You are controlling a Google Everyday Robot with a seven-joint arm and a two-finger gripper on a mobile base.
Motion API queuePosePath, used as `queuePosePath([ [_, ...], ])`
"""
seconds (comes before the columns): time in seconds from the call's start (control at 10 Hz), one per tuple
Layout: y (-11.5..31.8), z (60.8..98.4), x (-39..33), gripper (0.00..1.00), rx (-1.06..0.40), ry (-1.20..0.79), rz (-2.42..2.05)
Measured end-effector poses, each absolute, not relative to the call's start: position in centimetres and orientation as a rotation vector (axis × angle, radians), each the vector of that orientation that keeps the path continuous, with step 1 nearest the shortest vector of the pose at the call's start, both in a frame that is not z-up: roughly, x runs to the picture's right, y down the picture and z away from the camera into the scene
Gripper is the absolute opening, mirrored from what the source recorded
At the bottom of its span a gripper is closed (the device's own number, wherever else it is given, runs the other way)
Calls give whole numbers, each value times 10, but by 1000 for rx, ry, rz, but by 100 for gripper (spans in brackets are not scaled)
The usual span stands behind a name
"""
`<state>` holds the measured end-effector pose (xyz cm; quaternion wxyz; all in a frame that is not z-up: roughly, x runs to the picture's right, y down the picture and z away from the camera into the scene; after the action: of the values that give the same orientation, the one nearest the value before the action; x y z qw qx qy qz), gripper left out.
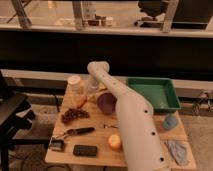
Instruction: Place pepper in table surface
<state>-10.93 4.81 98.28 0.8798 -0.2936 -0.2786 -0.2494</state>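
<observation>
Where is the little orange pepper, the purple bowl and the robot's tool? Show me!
pepper (81, 102): camera view, middle of its orange body.
purple bowl (106, 103): camera view, on its visible left side.
tool (90, 94): camera view, arm's lower end beside the pepper, near the table's far edge.

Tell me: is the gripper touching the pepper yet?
Cannot tell. In the camera view the gripper hangs low beside the pepper near the purple bowl, but the arm hides any contact or gap.
</observation>
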Motion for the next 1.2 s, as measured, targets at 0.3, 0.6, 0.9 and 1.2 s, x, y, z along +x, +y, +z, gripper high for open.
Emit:
queuePosePath([
  [0.3, 45, 985, -104, 37, -608, -571, -497],
  [0.6, 33, 972, -100, 32, -590, -567, -482],
  [0.9, 16, 944, -109, 32, -600, -582, -433],
  [1.2, 8, 920, -116, 32, -626, -569, -352],
])
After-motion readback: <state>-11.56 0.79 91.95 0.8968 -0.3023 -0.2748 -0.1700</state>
